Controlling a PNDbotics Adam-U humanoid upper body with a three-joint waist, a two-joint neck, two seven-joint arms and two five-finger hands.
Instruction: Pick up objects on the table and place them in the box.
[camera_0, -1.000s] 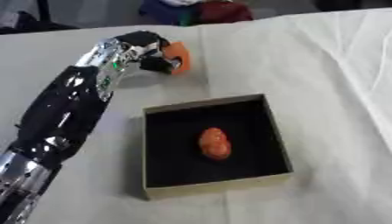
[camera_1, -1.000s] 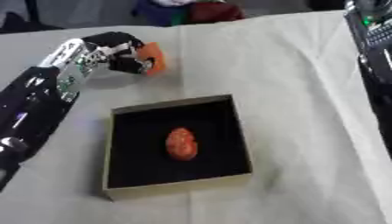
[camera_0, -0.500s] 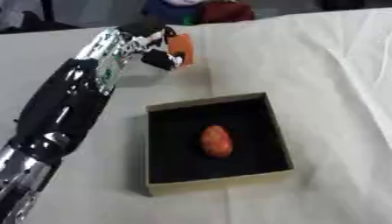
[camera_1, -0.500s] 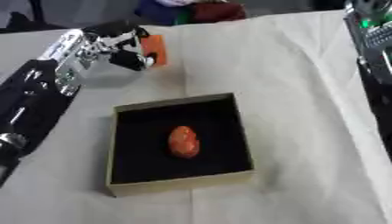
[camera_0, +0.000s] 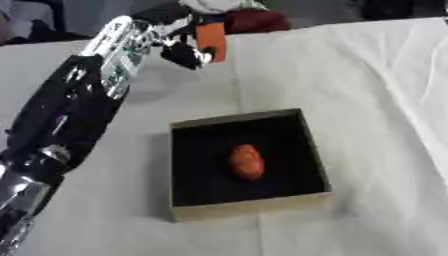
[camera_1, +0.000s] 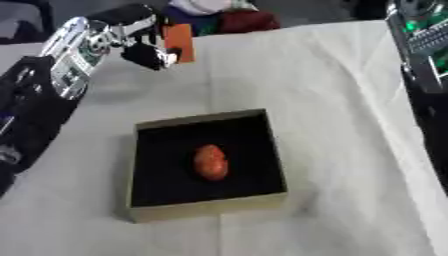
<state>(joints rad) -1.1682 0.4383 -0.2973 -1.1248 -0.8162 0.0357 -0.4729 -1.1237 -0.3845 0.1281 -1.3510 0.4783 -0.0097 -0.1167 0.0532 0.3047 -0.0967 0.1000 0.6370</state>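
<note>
White cloth underlies the left robot hand, curled around an apparently upright orange block.

Two head eyes looking steeply down, both sharing box, right eye shifted rightward

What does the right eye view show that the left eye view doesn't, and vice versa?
Only the right eye view shows the robot's right arm, a dark shape along the right edge; its hand is out of view. Only the left eye view shows the silver lower part of the left arm at bottom left. Both show the left hand curled round an orange block, held up beyond the box, and a reddish oval object lying inside the box.
</note>
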